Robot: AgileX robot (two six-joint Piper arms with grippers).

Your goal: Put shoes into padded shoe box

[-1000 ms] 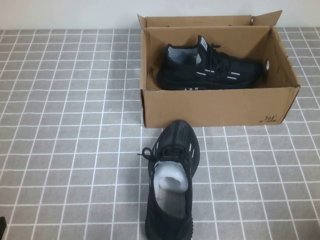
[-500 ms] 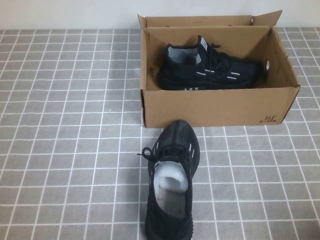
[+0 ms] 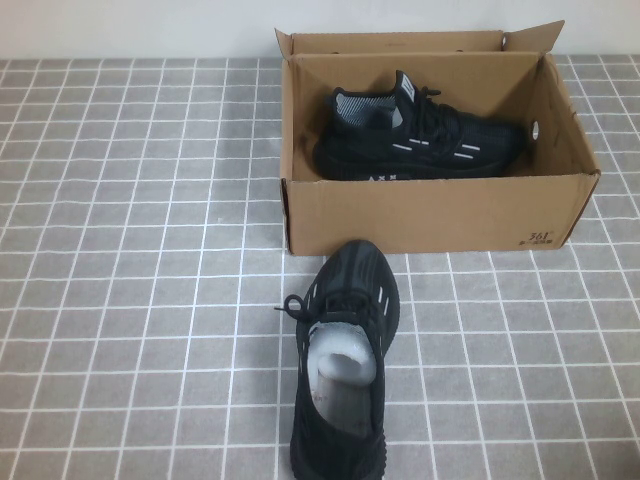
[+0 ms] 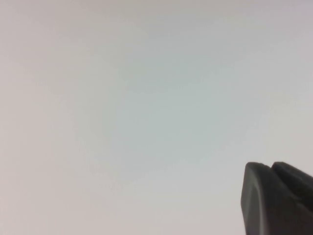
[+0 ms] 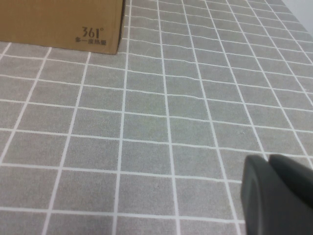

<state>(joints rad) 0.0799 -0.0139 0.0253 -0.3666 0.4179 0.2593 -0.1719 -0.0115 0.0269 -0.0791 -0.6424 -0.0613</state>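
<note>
Nothing is shifting between the earlier high views and this one: both shoes and the box are sitting exactly where they were. One black sneaker [image 3: 418, 137] is lying inside the open cardboard shoe box [image 3: 430, 214], set lengthwise along the box's far wall with its toe pointing toward the robot's right, near the small round hole in the side wall. Its partner, the second sneaker [image 3: 343, 362], is resting outside on the grey tiled surface [image 3: 120, 250], upright on its sole, its toe just short of or touching the box's near wall and its heel pointing back toward the robot; pale lining is showing in its opening.

Neither arm is appearing in the high view. In the left wrist view, the left end effector [image 4: 277, 199] is showing only as a dark tip against a blank pale background, with no shoe or box in sight; whether it is wide or narrow cannot be told. In the right wrist view, the right end effector [image 5: 277, 195] is hovering over bare tiles, well apart from the box's printed corner [image 5: 93, 35], and no shoe is in that view; its opening likewise cannot be told.
</note>
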